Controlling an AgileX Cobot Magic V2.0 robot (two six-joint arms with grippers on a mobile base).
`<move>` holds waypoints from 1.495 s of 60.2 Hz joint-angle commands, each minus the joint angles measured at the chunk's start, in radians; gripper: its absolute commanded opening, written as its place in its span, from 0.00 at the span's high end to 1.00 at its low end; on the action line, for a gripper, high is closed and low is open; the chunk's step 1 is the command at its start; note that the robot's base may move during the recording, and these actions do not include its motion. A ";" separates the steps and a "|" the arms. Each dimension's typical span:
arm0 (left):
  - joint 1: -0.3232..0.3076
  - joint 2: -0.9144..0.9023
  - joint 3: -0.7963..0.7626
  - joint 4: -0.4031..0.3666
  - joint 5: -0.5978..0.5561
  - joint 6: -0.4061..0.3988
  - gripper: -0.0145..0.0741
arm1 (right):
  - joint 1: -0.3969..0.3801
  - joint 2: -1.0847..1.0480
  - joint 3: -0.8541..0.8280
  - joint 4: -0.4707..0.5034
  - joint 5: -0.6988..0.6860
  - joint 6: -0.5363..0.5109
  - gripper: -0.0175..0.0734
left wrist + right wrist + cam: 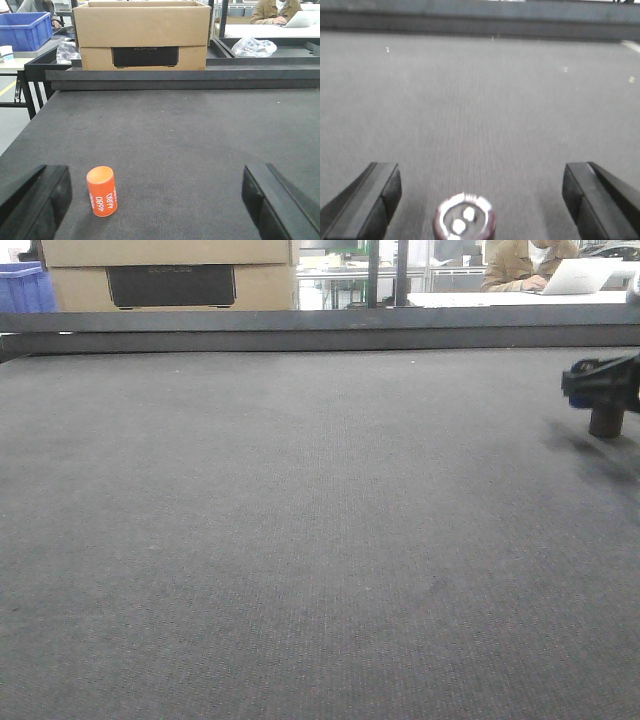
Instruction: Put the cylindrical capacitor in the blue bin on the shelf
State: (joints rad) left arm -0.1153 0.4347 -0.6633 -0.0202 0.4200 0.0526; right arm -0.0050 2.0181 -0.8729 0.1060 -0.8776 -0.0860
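The cylindrical capacitor (464, 221), dark with a light rim and two terminals on top, stands upright on the grey mat. My right gripper (480, 187) is open wide, with one finger on each side of the capacitor and neither touching it. In the front view the capacitor (606, 421) shows at the far right edge, under the right gripper (600, 382). My left gripper (157, 187) is open and empty, low over the mat. The steel shelf is out of view.
An orange cylinder (102, 191) marked 4680 stands between the left fingers, nearer the left one. A cardboard box (142, 32) sits beyond the table's far rail (320, 332). A blue bin (25, 30) stands at the far left. A person works at a laptop (575, 275) at the back right.
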 commanded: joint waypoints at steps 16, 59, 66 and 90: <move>-0.007 0.003 -0.006 -0.008 -0.019 -0.008 0.16 | -0.003 0.056 -0.011 -0.005 -0.014 0.000 0.27; -0.007 0.003 0.105 -0.008 -0.020 -0.008 0.16 | -0.003 -0.348 0.039 -0.005 0.098 0.000 0.99; -0.007 0.013 0.196 -0.008 -0.123 -0.009 0.16 | -0.003 -0.540 0.039 -0.005 0.284 0.000 0.99; 0.065 0.377 0.349 -0.117 -0.660 -0.009 0.16 | -0.002 -0.962 0.039 -0.031 0.669 0.000 0.99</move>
State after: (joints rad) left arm -0.0643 0.7250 -0.3132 -0.1191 -0.1003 0.0510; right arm -0.0050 1.1094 -0.8365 0.0834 -0.2525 -0.0860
